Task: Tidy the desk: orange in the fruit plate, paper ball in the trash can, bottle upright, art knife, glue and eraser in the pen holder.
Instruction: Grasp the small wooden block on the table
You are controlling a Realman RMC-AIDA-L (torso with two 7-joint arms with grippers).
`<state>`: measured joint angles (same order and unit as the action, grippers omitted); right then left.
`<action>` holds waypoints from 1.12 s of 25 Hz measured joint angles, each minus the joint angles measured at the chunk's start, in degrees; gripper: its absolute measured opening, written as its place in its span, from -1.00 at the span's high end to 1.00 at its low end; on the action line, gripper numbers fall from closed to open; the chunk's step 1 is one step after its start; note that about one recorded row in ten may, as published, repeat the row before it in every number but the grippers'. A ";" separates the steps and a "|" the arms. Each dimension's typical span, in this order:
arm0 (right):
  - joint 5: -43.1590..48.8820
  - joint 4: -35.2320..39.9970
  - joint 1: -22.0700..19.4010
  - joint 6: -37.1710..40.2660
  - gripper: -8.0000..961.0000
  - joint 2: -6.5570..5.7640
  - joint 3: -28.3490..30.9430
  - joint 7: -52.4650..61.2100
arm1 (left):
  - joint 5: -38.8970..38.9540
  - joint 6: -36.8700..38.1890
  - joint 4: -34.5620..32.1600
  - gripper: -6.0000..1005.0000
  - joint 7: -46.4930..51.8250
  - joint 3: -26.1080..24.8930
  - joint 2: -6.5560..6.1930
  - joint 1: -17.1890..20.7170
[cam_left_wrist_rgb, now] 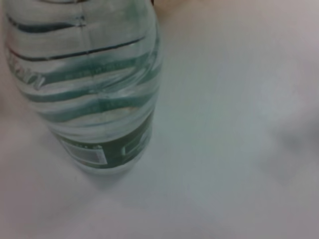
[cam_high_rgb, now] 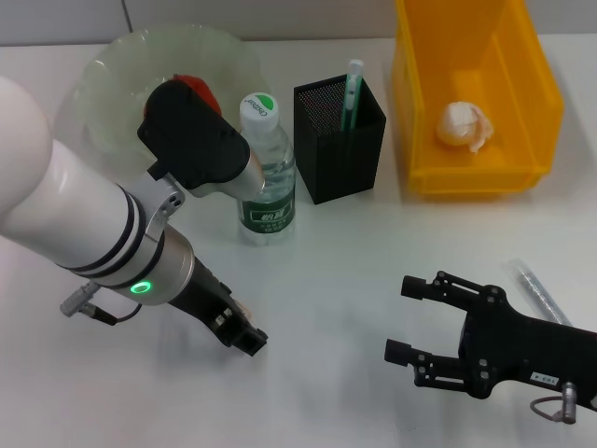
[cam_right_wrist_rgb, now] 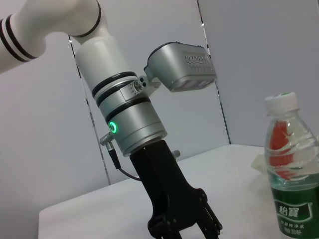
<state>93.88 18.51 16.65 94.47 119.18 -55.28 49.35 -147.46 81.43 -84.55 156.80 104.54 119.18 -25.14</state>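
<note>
The bottle (cam_high_rgb: pixel 268 177) (cam_left_wrist_rgb: pixel 94 99) (cam_right_wrist_rgb: pixel 291 169) stands upright on the desk (cam_high_rgb: pixel 336 280) beside the black mesh pen holder (cam_high_rgb: pixel 338 140), which holds a green-and-white stick (cam_high_rgb: pixel 354 89). The orange (cam_high_rgb: pixel 198 88) lies in the fruit plate (cam_high_rgb: pixel 112 70), half hidden by my left wrist. Inside the yellow trash can (cam_high_rgb: pixel 424 103) rests the paper ball (cam_high_rgb: pixel 462 124). My left gripper (cam_high_rgb: pixel 244 334) points down at the desk in front of the bottle. My right gripper (cam_high_rgb: pixel 401 319) hovers open and empty at the front right. Close to it lies a clear stick-like thing (cam_high_rgb: pixel 539 291); knife or glue, I cannot tell. The eraser is out of view.
The left arm (cam_right_wrist_rgb: pixel 124 114) reaches across the front left of the desk and covers part of the plate. The pen holder and trash can stand close together at the back right.
</note>
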 joint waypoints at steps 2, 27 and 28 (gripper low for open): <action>-0.03 0.01 -0.01 0.01 -0.70 0.00 0.00 0.00 | 0.01 -0.08 0.00 -0.55 -0.24 -0.01 0.00 0.00; -0.10 0.04 0.05 0.01 -0.70 0.00 0.00 0.12 | -1.11 -0.11 1.41 0.10 -0.45 0.69 0.00 -0.66; -0.10 0.04 0.05 0.01 -0.70 0.00 0.00 0.12 | -1.11 -0.11 1.41 0.12 -0.45 0.69 0.00 -0.66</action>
<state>93.78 18.55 16.70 94.48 119.18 -55.28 49.47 -148.57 81.31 -83.14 156.35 105.24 119.18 -25.80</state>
